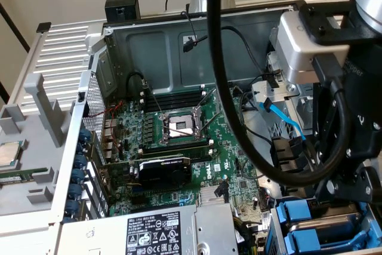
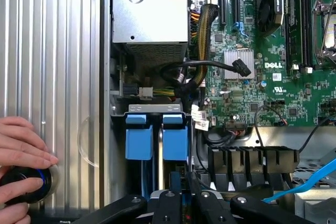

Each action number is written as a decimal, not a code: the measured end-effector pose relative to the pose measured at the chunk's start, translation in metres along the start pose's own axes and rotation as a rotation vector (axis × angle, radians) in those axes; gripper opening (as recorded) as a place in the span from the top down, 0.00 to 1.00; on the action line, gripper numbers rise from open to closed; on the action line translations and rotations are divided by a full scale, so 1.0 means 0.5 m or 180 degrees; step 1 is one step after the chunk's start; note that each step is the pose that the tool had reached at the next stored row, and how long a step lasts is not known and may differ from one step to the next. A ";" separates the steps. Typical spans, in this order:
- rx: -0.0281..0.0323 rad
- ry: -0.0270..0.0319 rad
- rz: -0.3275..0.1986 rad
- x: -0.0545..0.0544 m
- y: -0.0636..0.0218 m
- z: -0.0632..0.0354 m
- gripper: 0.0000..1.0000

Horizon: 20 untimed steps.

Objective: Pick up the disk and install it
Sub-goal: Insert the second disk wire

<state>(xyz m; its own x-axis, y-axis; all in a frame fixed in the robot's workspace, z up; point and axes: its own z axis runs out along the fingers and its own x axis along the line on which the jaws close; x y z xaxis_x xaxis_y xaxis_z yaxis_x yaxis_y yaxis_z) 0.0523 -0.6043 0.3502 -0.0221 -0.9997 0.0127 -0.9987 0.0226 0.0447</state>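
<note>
Disk [image 2: 175,137], seated in the drive bay [image 2: 157,109] in its blue carrier (a twin carrier [image 2: 139,137] alongside), is seen just ahead of the gripper [image 2: 184,203], lengthwise in line with fingers drawn nearly together, apparently on nothing.

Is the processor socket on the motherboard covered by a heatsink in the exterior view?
No. The processor socket lies bare, its metal frame exposed, with no heatsink on the motherboard over it.

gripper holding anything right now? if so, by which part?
Cannot be told. The gripper is nearly shut over the drive bay, right by the blue carriers, but whether the fingers clamp anything is hidden.
</note>
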 end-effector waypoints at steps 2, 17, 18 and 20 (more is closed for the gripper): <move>0.0000 -0.0002 0.0000 0.000 0.000 0.000 0.84; 0.0000 -0.0008 -0.0001 0.000 -0.003 0.005 0.84; 0.0000 -0.0009 -0.0001 0.000 -0.003 0.006 0.84; 0.0000 -0.0010 -0.0001 0.000 -0.003 0.006 0.84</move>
<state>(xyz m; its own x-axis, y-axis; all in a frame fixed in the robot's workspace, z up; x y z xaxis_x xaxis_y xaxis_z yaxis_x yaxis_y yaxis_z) 0.0535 -0.6043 0.3472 -0.0219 -0.9997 0.0095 -0.9988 0.0223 0.0447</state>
